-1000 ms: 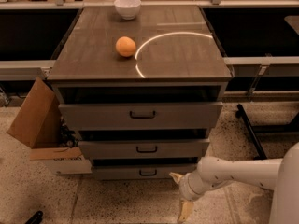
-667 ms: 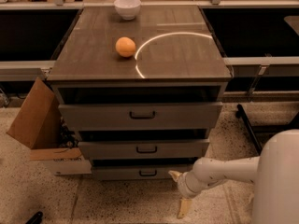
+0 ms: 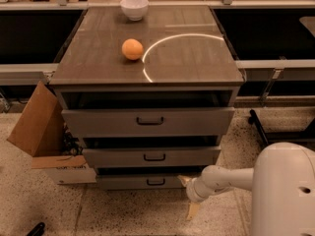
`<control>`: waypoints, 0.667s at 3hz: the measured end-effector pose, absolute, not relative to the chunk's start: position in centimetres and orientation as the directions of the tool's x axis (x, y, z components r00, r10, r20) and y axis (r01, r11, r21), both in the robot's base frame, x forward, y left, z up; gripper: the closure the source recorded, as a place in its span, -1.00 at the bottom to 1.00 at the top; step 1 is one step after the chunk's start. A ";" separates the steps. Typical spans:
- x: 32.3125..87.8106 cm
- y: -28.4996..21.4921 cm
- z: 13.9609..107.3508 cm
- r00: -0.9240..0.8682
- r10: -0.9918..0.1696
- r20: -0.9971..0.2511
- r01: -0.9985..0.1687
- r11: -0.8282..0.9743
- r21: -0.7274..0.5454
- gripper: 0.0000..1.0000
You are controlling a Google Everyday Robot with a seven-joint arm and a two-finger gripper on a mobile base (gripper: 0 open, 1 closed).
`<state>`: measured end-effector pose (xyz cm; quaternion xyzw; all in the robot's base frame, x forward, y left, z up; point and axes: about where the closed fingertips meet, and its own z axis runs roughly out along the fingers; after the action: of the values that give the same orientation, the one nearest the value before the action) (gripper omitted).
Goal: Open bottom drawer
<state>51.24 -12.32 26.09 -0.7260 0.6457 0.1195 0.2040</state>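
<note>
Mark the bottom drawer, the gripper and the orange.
bottom drawer [image 3: 123,182]: camera view, front panel, left of handle.
gripper [image 3: 185,197]: camera view, midway between fingertips, right of drawer.
orange [image 3: 132,49]: camera view, its middle.

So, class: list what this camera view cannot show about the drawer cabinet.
Camera view:
- Grey bottom drawer with black bar handle: contents hidden behind its front.
- Gripper, low at that drawer's right end: whether it touches is unclear.
- Brown cardboard box: inside hidden by its flap.
</note>
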 end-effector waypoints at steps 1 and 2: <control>52.7 -12.1 23.6 0.173 -0.890 -0.422 -0.979 -0.107 -0.175 -1.00; 53.8 -11.9 21.6 0.199 -0.890 -0.409 -0.972 -0.126 -0.200 -1.00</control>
<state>53.78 -11.87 21.61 -0.7443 0.6255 0.0951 0.2140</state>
